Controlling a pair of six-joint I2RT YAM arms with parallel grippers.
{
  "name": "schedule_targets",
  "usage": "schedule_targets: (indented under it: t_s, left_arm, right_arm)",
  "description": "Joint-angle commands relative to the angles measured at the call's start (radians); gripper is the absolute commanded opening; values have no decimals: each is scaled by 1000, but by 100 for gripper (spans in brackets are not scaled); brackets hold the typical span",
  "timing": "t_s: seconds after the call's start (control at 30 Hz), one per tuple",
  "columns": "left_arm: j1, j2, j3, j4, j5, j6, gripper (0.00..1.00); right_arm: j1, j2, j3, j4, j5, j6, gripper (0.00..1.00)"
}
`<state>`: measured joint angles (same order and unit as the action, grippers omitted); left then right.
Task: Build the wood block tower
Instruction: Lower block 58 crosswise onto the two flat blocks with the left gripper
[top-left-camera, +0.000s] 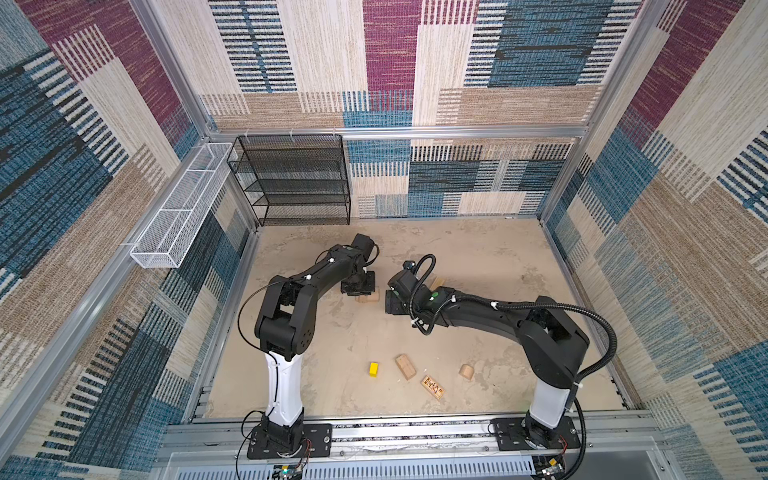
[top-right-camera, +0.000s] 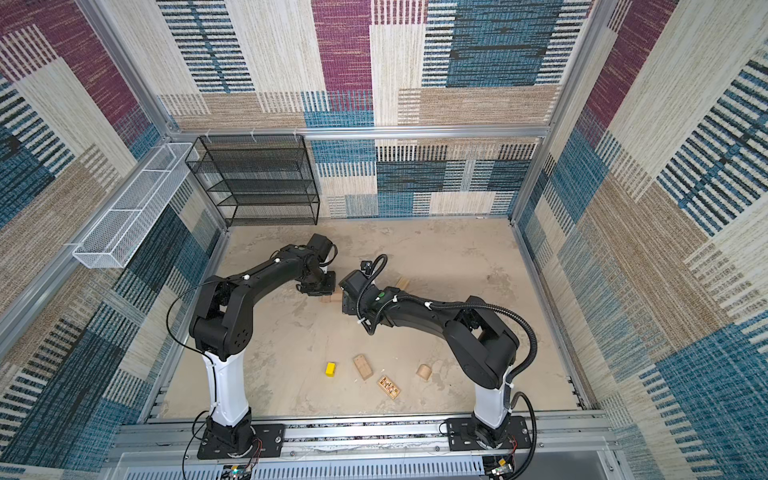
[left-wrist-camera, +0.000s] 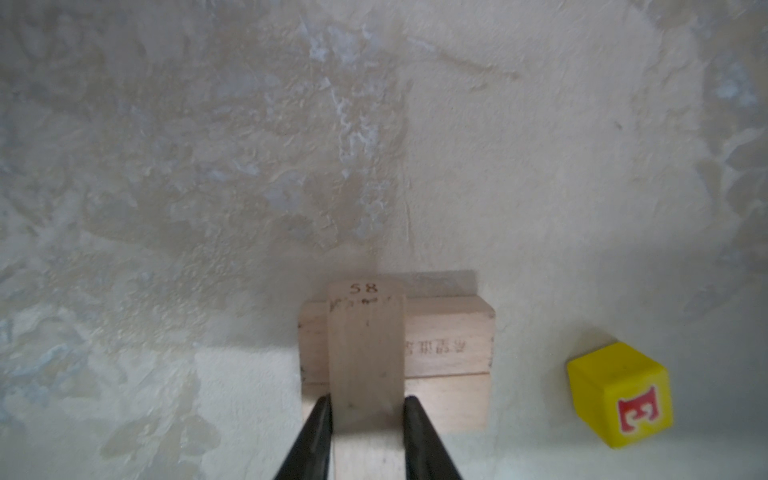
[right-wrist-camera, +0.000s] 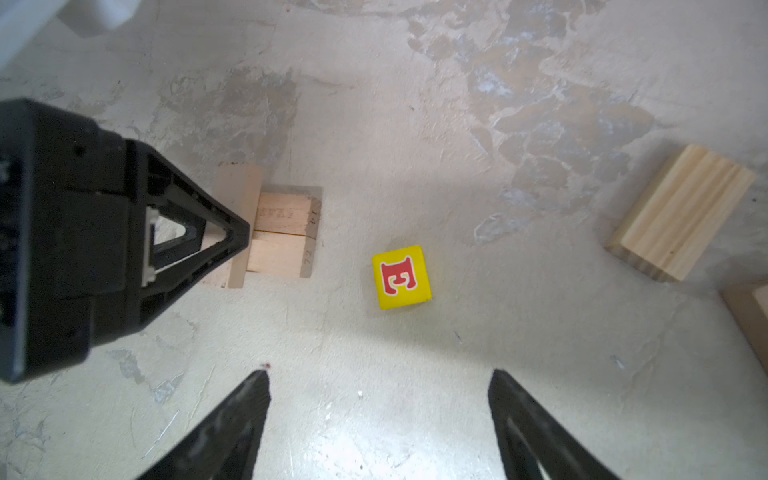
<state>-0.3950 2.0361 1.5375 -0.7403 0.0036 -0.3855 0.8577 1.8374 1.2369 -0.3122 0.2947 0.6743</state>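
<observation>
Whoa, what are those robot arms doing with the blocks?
They're stacking wood blocks. The left hand grips a tan block crosswise over two tan blocks lying side by side. The right hand is open and empty, near a yellow block with a red E. Four more lie loose nearer the arms' bases: a small yellow block, a long tan block, a patterned block and a rounded piece.

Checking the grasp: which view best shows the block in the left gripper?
Left wrist: the block sits clamped in the left gripper, its "58" end legible. The right wrist view shows only part of it behind that gripper. In both top views the gripper mostly covers it.
</observation>
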Motion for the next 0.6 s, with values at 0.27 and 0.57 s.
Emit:
schedule_targets:
  t_s: [0.27,0.57]
  left_arm:
    - [1,0,10,-7,-2,27,39]
    - [1,4,13,-7,3,36,35]
  right_arm:
    - [1,-2,3,-4,-11,-13,86]
    - [1,-2,7,-5,-11,-15,86]
